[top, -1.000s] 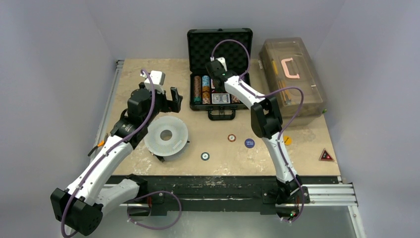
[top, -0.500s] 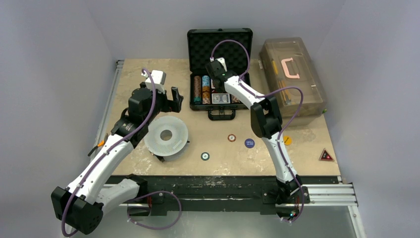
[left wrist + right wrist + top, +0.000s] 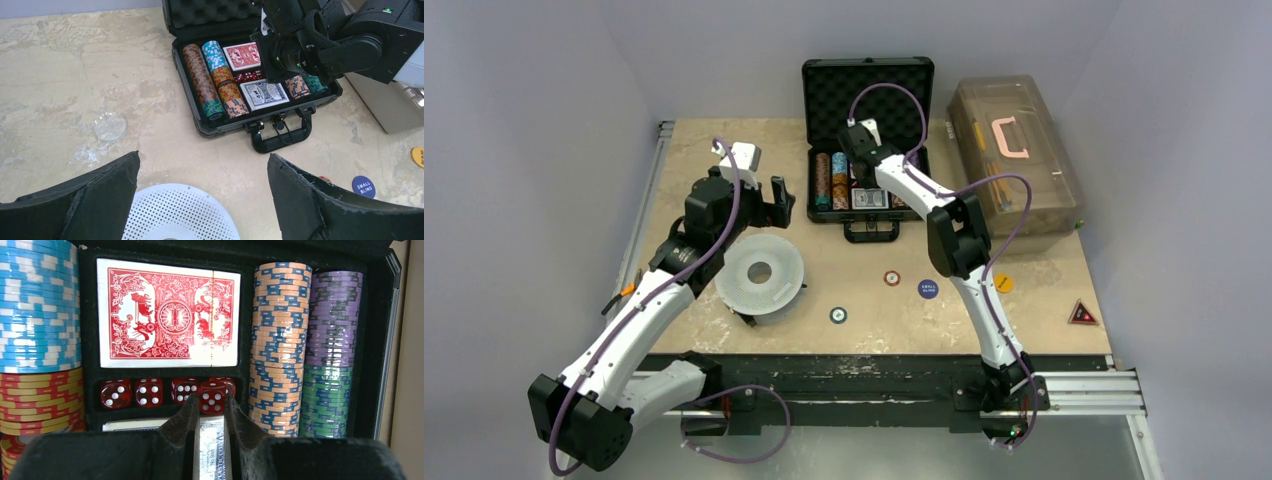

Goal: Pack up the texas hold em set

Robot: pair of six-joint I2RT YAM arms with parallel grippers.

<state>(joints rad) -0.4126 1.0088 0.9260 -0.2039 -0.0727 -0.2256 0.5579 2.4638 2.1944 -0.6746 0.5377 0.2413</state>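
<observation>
The black briefcase (image 3: 821, 213) lies open at the back of the table, its foam lid (image 3: 867, 88) upright. It holds rows of coloured chips (image 3: 280, 340), a red card deck (image 3: 167, 312), a second deck under my fingers and red dice (image 3: 132, 392). My right gripper (image 3: 211, 400) reaches down into the case (image 3: 861, 165), shut on one red die (image 3: 212, 396) just above the dice slot. My left gripper (image 3: 202, 162) is open and empty, hovering left of the case (image 3: 779, 203). Round buttons (image 3: 928, 289) (image 3: 892, 278) (image 3: 838, 315) lie loose on the table.
A grey-white perforated disc (image 3: 760, 272) lies under my left gripper. A translucent brown toolbox (image 3: 1014, 150) with a pink handle stands right of the case. An orange button (image 3: 1004, 283) and a red triangle marker (image 3: 1082, 313) lie at the front right.
Both arms have shifted only slightly; the right gripper stays in the case with the die. Nothing on the table has moved.
</observation>
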